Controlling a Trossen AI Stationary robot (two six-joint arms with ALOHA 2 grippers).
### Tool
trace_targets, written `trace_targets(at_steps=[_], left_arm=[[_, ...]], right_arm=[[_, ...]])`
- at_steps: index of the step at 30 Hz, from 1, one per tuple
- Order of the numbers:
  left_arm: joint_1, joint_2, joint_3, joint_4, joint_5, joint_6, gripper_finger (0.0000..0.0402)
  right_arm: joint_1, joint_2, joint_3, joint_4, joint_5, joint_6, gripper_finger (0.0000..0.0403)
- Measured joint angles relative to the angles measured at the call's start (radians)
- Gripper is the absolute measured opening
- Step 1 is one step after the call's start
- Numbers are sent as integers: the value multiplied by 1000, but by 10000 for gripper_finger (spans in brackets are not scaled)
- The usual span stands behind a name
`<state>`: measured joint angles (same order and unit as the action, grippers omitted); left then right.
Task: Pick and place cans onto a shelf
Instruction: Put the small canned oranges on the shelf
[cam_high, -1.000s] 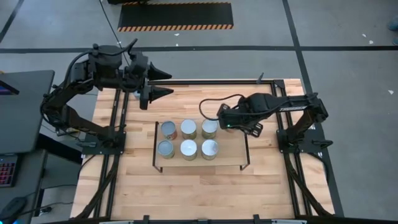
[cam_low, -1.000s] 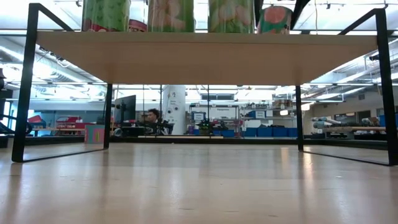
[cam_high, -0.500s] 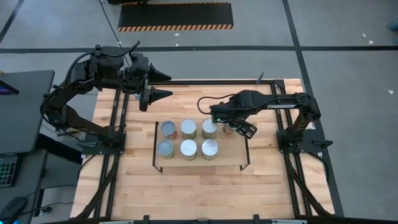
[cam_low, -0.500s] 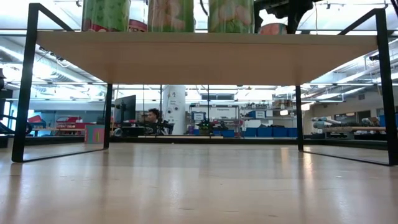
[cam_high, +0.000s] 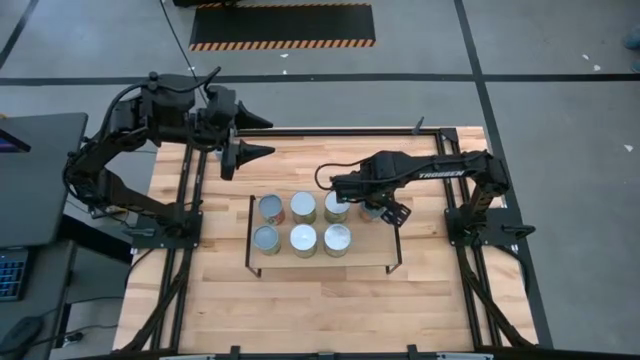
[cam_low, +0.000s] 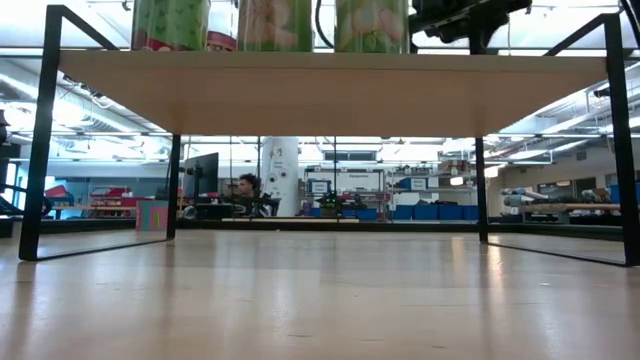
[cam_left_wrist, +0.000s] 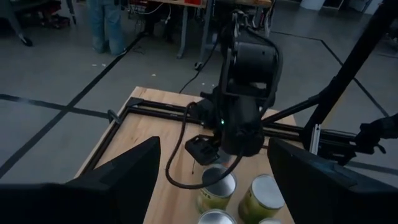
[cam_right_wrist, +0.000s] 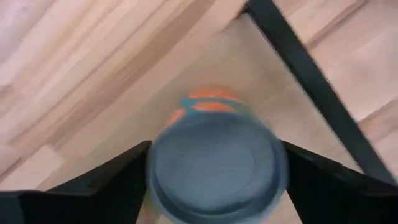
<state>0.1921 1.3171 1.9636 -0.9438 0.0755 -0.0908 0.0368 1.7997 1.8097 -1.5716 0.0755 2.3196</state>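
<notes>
The low light-wood shelf (cam_high: 370, 252) with black frame ends stands mid-table. Several silver-topped cans (cam_high: 303, 222) stand on it in two rows; three show in the low view (cam_low: 272, 24). My right gripper (cam_high: 380, 210) is open around one more can (cam_right_wrist: 217, 165) with a silver top and an orange and teal side. It has let go of the can at the shelf's far right corner. In the low view the gripper (cam_low: 455, 14) shows above the board and this can is hidden. My left gripper (cam_high: 264, 136) hovers open and empty over the table's far left. My right gripper has the can between its two fingers (cam_right_wrist: 99, 186), one on each opposite side of the wall just below the top rim (cam_right_wrist: 151, 168). The fingers come from above, pointing down. The can is upright. Whether its base stands on the board, I cannot tell.
The shelf's black end frame (cam_right_wrist: 311, 81) runs close beside the can at my right gripper. The nearest standing can (cam_high: 337, 207) is just to its left. Bare board (cam_high: 372, 238) lies at the shelf's right end, near side. A person (cam_low: 243, 187) sits in the room beyond.
My right gripper has lowered the can over the shelf's far right corner. The can has stayed upright.
</notes>
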Motion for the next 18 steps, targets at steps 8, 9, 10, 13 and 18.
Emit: trace_targets(at_steps=[8, 9, 10, 13, 18], left_arm=[[0, -3, 0, -5, 0, 24, 302], [0, -3, 0, -5, 0, 24, 302], [0, -3, 0, -5, 0, 24, 302], [0, -3, 0, -5, 0, 25, 302], [0, -3, 0, -5, 0, 52, 302]], right_arm=[[0, -18, 22, -1, -11, -11, 349], [0, -24, 27, 1, -9, -11, 349], [0, -31, 30, 2, -8, -16, 349], [0, -51, 38, 2, 5, -43, 350], [-5, -108, 38, 0, 74, -102, 350]])
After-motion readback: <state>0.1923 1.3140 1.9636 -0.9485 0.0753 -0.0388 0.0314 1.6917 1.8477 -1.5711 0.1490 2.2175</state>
